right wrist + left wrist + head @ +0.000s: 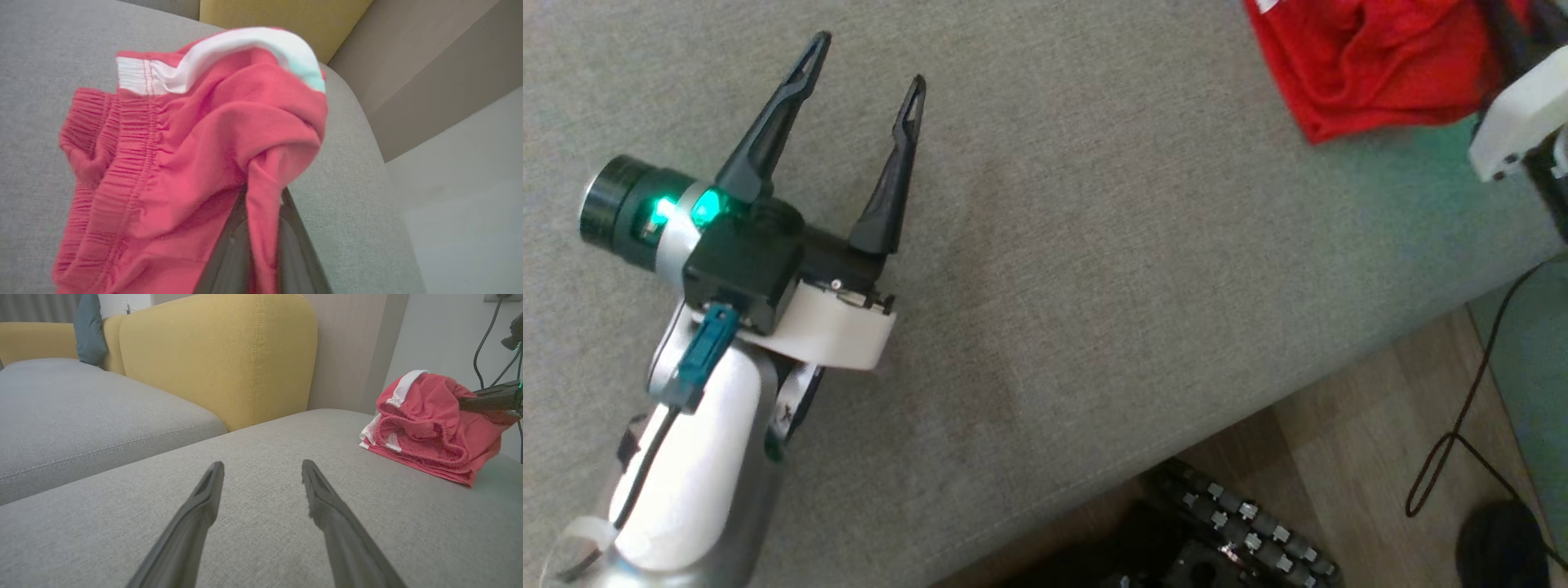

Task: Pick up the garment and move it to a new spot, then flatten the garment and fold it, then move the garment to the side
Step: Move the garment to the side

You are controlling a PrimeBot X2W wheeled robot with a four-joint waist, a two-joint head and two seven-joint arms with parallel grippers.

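Grey upholstered sofa seat [1094, 245]: the working surface. It spans most of the head view, and its front edge runs diagonally above the floor.

Mustard-yellow backrest [216, 355]: stands upright behind the seat in the left wrist view. A second grey seat cushion [81, 408] lies to its left.

Wood-grain floor [1339, 457]: lower right of the head view, beyond the seat's edge.

Red shorts [1364, 57]: the garment, bunched into a heap at the seat's far right corner, well apart from the left gripper. The gathered elastic waistband and a white trim band are visible. The lower folds rest on the seat, and an upper fold is drawn toward the right gripper.

Left gripper [870, 59]: on a pale forearm over bare seat fabric at the left. Its two long dark fingers are spread wide with nothing between them. A green light glows on the wrist.

Right gripper [261, 204]: fingers drawn nearly together, pinching a narrow fold of the red shorts between them. The fingertips are hidden under the cloth.

Robot base [1241, 523]: dark, with a studded roller wheel, on the floor just below the seat edge.

Teal cushion [88, 330]: propped upright against the farther yellow backrest.

Black cable [1462, 433]: looped on the floor at the lower right.
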